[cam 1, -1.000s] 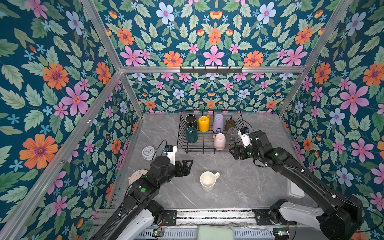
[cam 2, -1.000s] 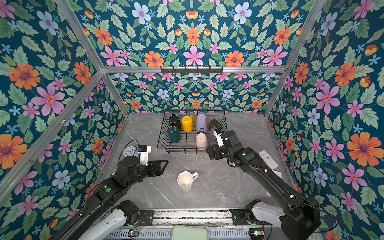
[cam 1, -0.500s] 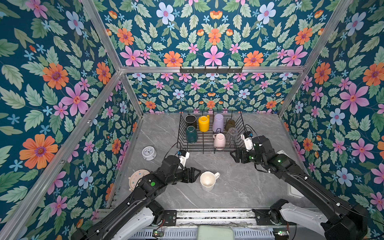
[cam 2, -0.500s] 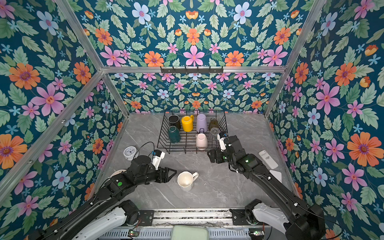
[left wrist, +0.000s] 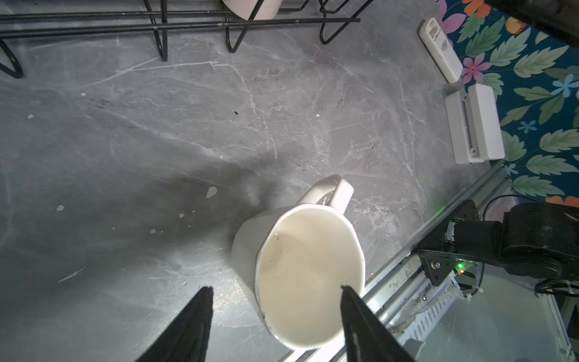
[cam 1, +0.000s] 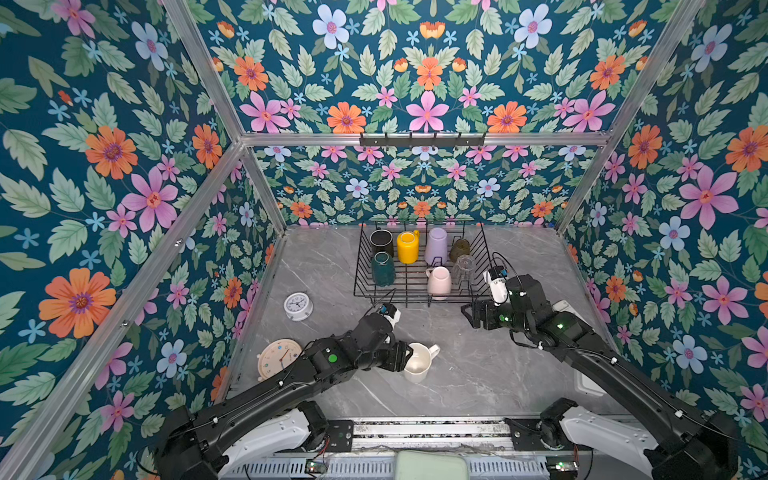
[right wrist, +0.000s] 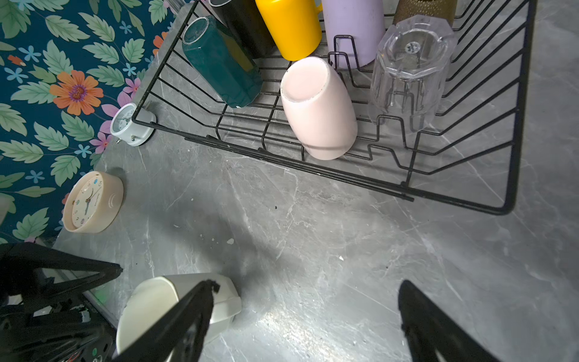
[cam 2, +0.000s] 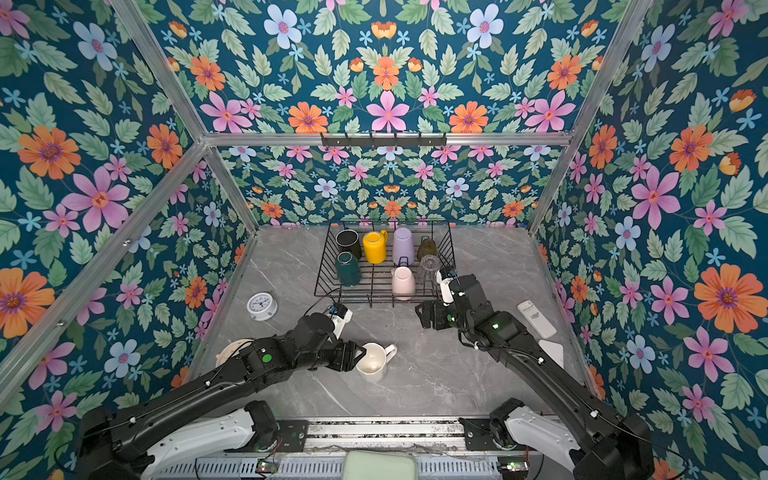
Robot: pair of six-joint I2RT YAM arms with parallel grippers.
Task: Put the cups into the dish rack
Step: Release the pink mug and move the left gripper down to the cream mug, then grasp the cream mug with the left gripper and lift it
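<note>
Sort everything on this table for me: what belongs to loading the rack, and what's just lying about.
Part of the job: dish rack; white mug, not yet racked, at the left gripper; in the rack: black mug, yellow mug, lilac tumbler, amber glass, dark green mug, pale pink mug, clear glass.

Lying about: white clock, beige clock, white remote, white box.

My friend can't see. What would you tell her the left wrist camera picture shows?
A white mug stands upright on the grey marble table, with the two black fingers of the left claw spread apart at its near rim. The black dish rack shows beyond it.
</note>
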